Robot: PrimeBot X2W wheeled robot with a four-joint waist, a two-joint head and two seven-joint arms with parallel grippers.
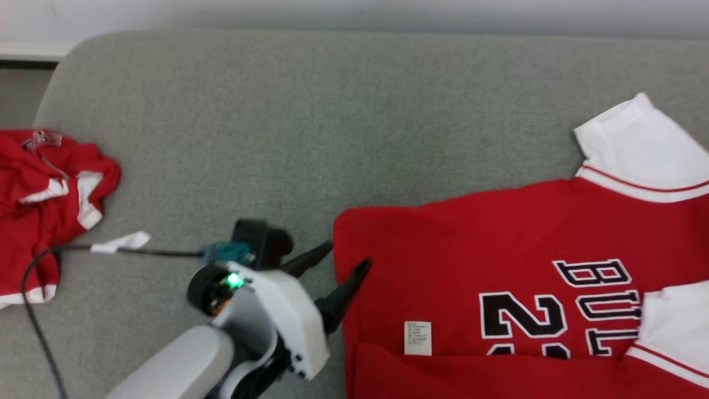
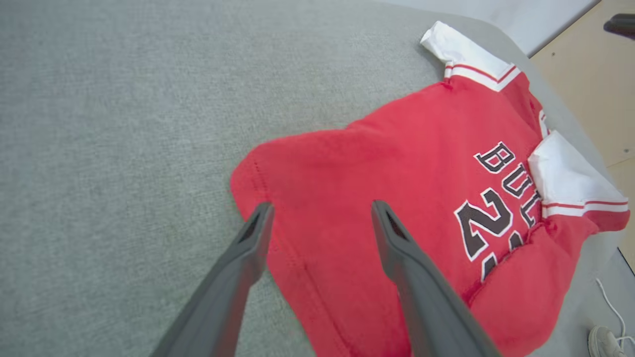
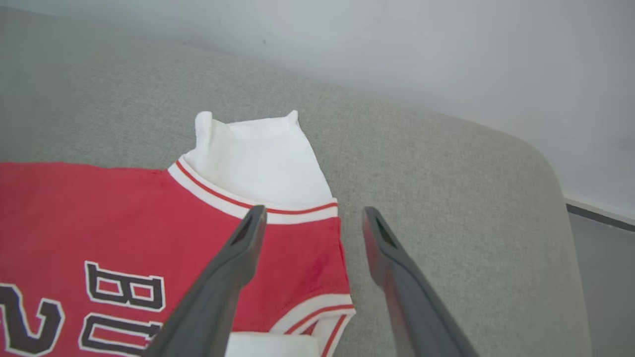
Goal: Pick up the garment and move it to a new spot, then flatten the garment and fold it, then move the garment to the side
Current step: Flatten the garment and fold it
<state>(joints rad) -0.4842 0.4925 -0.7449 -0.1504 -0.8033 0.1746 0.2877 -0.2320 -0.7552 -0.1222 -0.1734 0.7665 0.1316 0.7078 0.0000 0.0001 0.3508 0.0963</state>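
Observation:
The garment (image 1: 498, 249) is a red jersey with white sleeves and black lettering, lying spread on the grey cushioned surface (image 1: 277, 111) at the right. In the head view my left gripper (image 1: 346, 255) stands open at the jersey's left hem corner, nothing between its fingers. The left wrist view shows the garment (image 2: 387, 173) under that open left gripper (image 2: 320, 213), one finger over the hem corner, the other over red cloth. My right gripper (image 3: 310, 218) is open above the garment (image 3: 149, 213) near its white sleeve and collar edge, holding nothing.
A second red and white garment (image 1: 39, 188) lies crumpled at the far left with a black cable (image 1: 138, 252) running across it. The cushion's rounded edge (image 3: 545, 163) meets a pale wall. Floor, a white cord and a shoe (image 2: 605, 342) show beyond the right edge.

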